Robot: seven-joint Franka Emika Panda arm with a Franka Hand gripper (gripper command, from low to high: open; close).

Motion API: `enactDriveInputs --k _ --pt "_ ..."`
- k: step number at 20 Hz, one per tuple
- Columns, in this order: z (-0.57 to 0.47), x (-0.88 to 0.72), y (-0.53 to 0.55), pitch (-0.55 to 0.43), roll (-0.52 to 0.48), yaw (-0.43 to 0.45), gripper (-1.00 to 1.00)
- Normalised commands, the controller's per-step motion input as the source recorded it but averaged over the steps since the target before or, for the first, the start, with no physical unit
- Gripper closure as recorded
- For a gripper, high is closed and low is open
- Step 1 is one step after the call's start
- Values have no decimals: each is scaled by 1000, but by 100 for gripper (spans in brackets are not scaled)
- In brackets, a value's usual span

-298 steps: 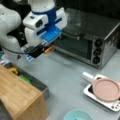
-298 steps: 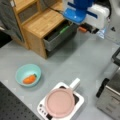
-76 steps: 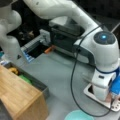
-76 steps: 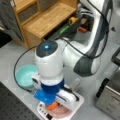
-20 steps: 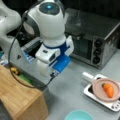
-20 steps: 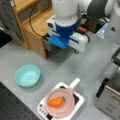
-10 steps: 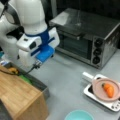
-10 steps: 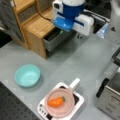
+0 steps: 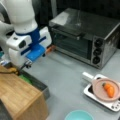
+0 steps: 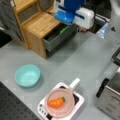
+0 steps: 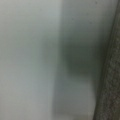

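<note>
The gripper (image 9: 27, 65) hangs over the table beside the open drawer (image 9: 37, 83) of the wooden cabinet (image 10: 37, 27), its fingers wide open and holding nothing, while the carrot (image 10: 56, 102) lies well away from it on the pink plate (image 10: 66, 110).

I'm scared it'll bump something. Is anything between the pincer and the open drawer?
Nothing visible stands between them. The pincer hangs over the table beside the open drawer, by the wooden cabinet.
</note>
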Motion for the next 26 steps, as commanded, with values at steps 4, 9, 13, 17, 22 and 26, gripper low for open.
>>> enactDriveInputs --k 4,9,13,17,22,26 --pt "-234 -128 -340 -64 -21 118 -100" --pt "-191 -132 -143 -62 -67 103 -100" --pt "-150 -190 -91 -77 -101 89 -100" --pt "-167 -237 -66 -73 -120 79 -100" --pt "-299 -244 20 -74 -134 95 -100" --pt "-396 -243 169 -49 -152 113 -100"
